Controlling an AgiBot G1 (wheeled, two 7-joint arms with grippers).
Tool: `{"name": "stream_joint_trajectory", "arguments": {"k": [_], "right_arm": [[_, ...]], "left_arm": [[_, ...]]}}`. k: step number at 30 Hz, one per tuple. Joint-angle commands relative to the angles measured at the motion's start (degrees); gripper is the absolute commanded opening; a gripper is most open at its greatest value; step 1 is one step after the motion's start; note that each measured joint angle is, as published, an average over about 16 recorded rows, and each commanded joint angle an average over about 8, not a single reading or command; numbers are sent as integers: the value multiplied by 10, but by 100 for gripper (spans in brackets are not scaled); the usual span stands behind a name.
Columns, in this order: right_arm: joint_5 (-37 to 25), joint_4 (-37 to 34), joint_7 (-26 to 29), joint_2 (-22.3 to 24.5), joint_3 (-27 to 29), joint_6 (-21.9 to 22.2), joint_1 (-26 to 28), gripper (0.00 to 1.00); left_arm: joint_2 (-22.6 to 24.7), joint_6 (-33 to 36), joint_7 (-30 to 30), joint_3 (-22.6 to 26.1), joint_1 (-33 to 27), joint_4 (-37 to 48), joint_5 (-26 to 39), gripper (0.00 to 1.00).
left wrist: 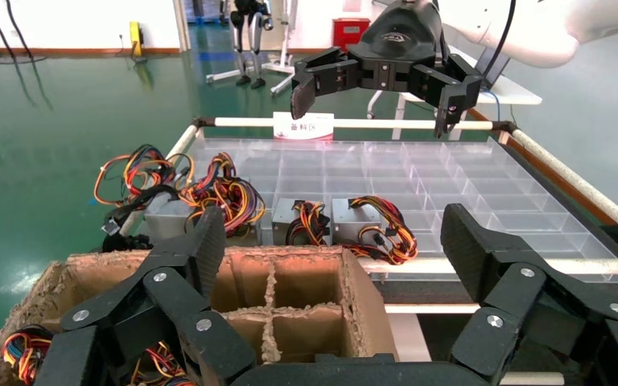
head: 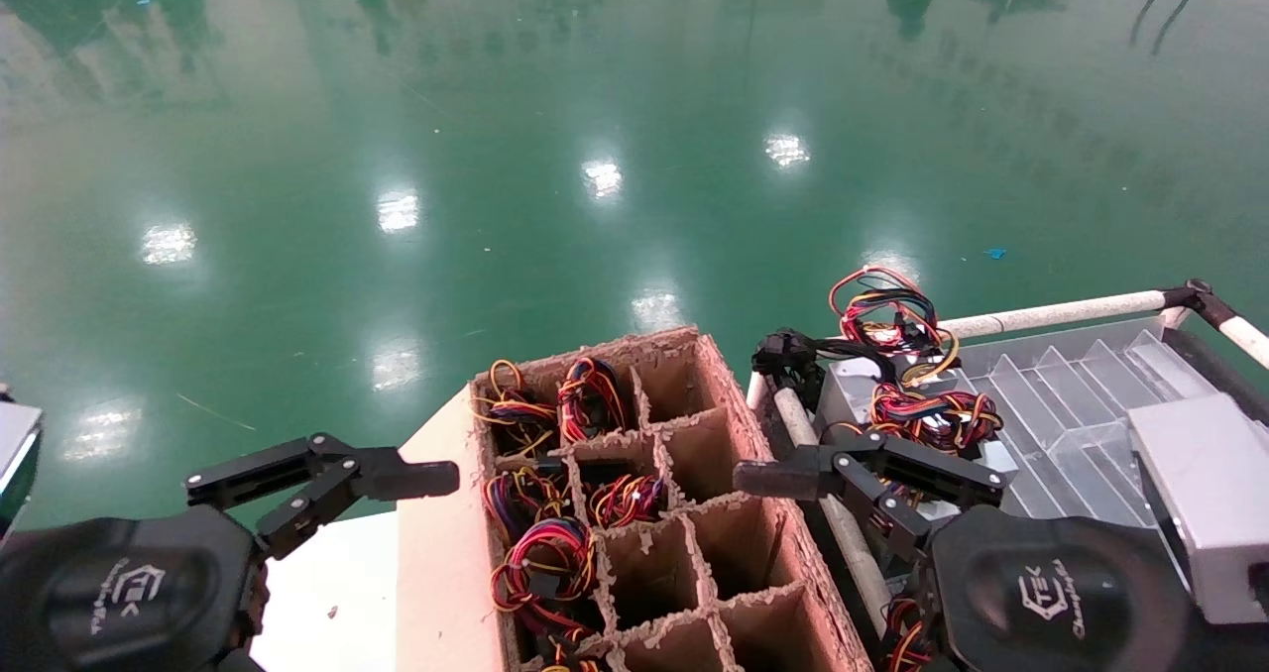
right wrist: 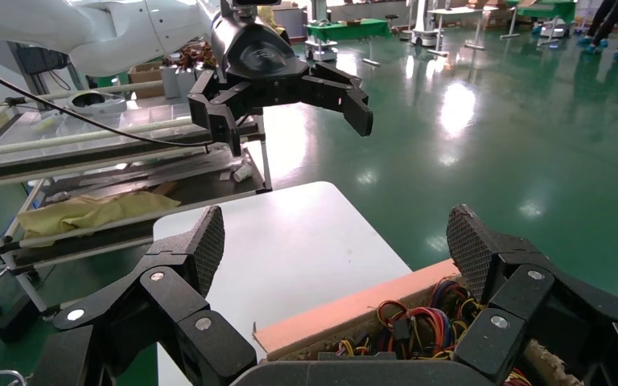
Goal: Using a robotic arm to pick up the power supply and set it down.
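Head view shows us between picks — right end effector [head: 858,489] wide, empty, above the box's right edge; left end effector [head: 327,479] wide, parked left. Next: reach a power supply [head: 570,553] in the cardboard box [head: 734,394].

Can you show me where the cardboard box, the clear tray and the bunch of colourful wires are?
cardboard box [head: 739,409]: head view, on its right wall.
clear tray [left wrist: 418,173]: left wrist view, on a bare divider.
colourful wires [head: 540,553]: head view, on a coil in a box cell.
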Motion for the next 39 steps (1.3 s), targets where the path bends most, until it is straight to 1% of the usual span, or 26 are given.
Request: {"name": "stream_joint_trajectory", "arguments": {"k": [1,21,25,28,32,36,39], "right_arm": [[0,0,0,0,0,0,0,100],[0,0,0,0,0,0,0,100],[-10,0,3,-5,-4,8,7,100],[-35,-2,12,-15,-15,22,24,100],[-92,-15,31,-42,-45,41,65,100],[-152,-51,44,-82,-80,44,115,100],[-193,-91,43,-115,-105,43,150,100]], "left_arm": [[0,0,0,0,0,0,0,0],[0,0,0,0,0,0,0,0],[0,0,0,0,0,0,0,0],[0,0,0,0,0,0,0,0],[0,0,0,0,0,0,0,0],[0,0,0,0,0,0,0,0],[0,0,0,0,0,0,0,0]]}}
